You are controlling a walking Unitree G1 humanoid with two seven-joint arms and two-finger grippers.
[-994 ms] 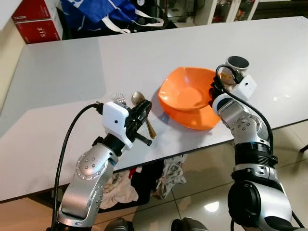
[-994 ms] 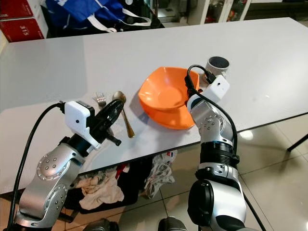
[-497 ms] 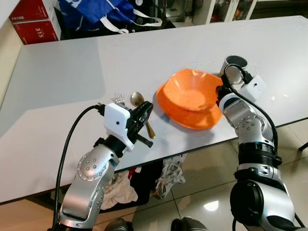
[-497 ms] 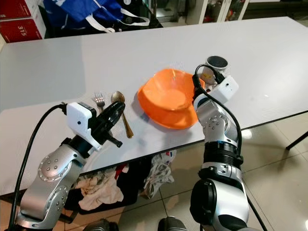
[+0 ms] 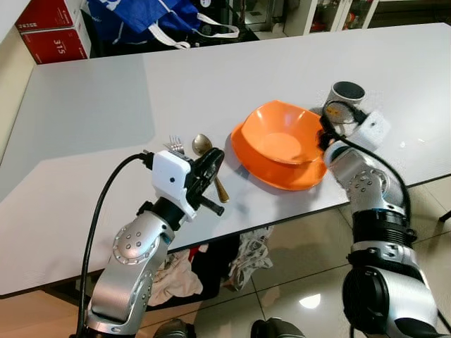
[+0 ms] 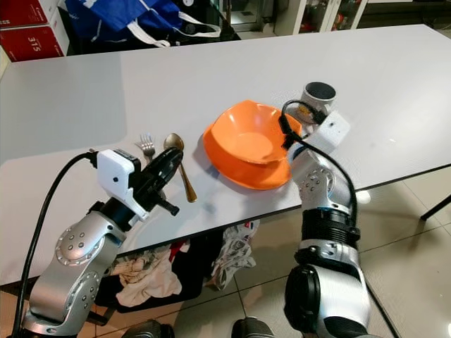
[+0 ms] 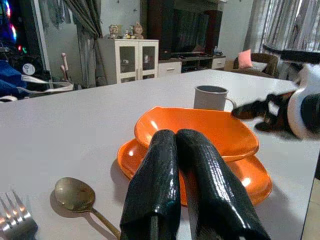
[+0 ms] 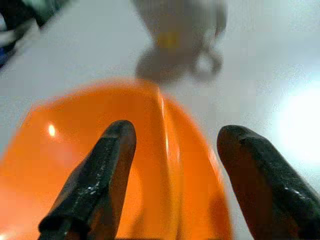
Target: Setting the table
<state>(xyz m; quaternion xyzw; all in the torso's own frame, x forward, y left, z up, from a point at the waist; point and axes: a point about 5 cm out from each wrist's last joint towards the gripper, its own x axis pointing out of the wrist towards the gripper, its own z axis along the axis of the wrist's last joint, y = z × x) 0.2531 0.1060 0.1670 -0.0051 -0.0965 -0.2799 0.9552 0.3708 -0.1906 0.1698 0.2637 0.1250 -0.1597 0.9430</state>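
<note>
An orange bowl (image 5: 276,134) rests level on an orange plate (image 5: 292,177) near the table's front edge. My right gripper (image 5: 325,132) is at the bowl's right rim; in the right wrist view its fingers (image 8: 95,185) stand open with the rim (image 8: 165,130) between them. A grey mug (image 5: 345,94) stands just behind that gripper. A gold spoon (image 5: 204,146) and a fork (image 5: 174,146) lie left of the plate. My left gripper (image 5: 211,163) is shut and holds nothing; it hovers over the spoon's handle.
The white table (image 5: 106,105) stretches far back and to the left. A blue bag (image 5: 155,21) and red boxes (image 5: 53,32) sit beyond its far edge. Clothes (image 5: 211,264) lie on the floor under the front edge.
The bowl, tilted up at its right rim half a second ago, now lies flat on the plate. My right gripper has shifted slightly right. The left arm has not moved.
</note>
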